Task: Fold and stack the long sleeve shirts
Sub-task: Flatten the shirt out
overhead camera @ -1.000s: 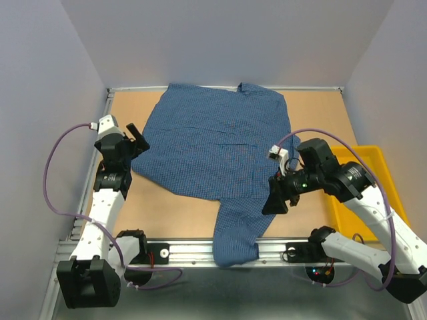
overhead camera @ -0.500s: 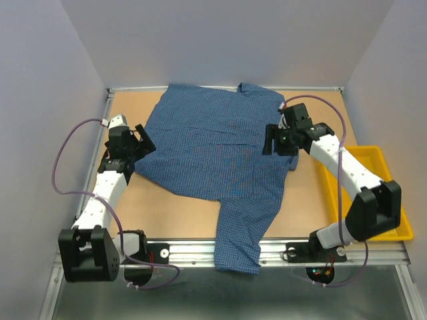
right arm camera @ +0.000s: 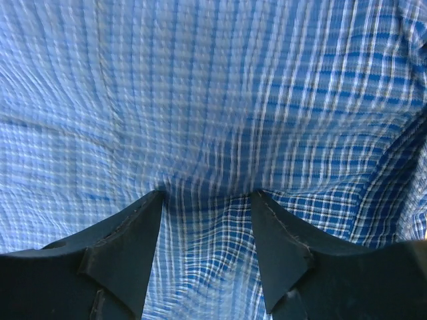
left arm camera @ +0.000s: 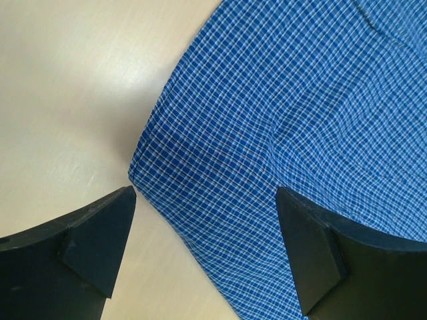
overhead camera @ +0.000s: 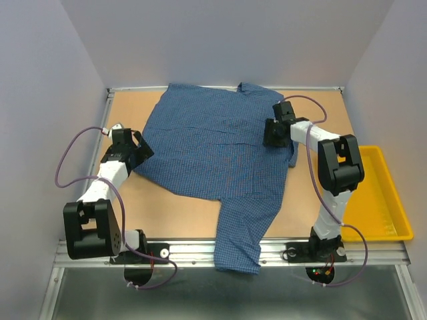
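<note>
One blue fine-checked long sleeve shirt (overhead camera: 213, 147) lies spread flat on the brown table (overhead camera: 167, 207), collar at the right side. One sleeve (overhead camera: 237, 243) hangs over the near edge. My left gripper (overhead camera: 140, 148) is open at the shirt's left corner. In the left wrist view its jaws (left arm camera: 203, 197) straddle the shirt's edge (left arm camera: 300, 100), with bare table (left arm camera: 67, 80) to the left. My right gripper (overhead camera: 270, 135) sits on the shirt's right side. In the right wrist view its jaws (right arm camera: 208, 197) are open and pressed down into the cloth (right arm camera: 200, 80), which puckers between them.
A yellow plastic tray (overhead camera: 380, 200) stands off the table's right edge. Grey walls close in the far, left and right sides. A metal rail (overhead camera: 187, 252) runs along the near edge, with the arm bases on it.
The right arm swung from the near right up to the shirt's right side. The left gripper shifted slightly down to the shirt's left corner. The shirt has moved slightly at its hanging sleeve.
</note>
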`<control>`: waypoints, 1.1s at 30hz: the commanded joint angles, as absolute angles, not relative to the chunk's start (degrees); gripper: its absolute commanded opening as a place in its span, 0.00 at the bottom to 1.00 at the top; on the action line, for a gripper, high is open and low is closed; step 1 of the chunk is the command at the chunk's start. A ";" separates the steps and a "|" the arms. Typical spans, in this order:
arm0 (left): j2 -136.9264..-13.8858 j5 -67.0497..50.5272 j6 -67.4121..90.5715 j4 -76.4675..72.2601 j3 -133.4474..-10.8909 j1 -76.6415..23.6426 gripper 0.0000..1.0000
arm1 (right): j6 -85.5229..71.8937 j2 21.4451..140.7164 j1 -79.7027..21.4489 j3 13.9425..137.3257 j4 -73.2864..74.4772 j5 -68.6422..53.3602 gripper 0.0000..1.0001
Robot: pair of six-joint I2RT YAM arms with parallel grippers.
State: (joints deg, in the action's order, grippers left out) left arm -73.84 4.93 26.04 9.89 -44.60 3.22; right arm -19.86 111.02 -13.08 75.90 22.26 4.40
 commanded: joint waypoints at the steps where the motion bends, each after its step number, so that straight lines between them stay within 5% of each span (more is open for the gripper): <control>1: -75.23 4.48 26.81 9.31 -44.47 3.34 0.98 | -18.72 113.63 -12.04 83.66 16.26 6.42 0.61; 9: -74.53 4.58 27.42 10.46 -43.42 3.52 0.98 | -14.07 122.95 -7.13 94.82 16.43 6.77 0.66; 13: -71.73 4.65 29.87 10.72 -40.44 3.43 0.98 | -15.89 117.09 -6.86 94.05 17.14 3.62 0.72; 18: -68.38 5.10 34.10 9.50 -36.39 4.39 0.98 | -23.10 103.12 -6.86 79.42 17.05 -2.81 0.80; 33: -76.99 -1.58 37.88 4.13 -36.21 3.17 0.86 | -28.12 65.13 -6.94 43.77 17.05 -6.68 0.80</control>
State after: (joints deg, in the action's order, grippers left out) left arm -76.12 0.23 36.23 6.59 -36.14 4.08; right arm -27.09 69.69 -6.83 46.59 18.59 -6.90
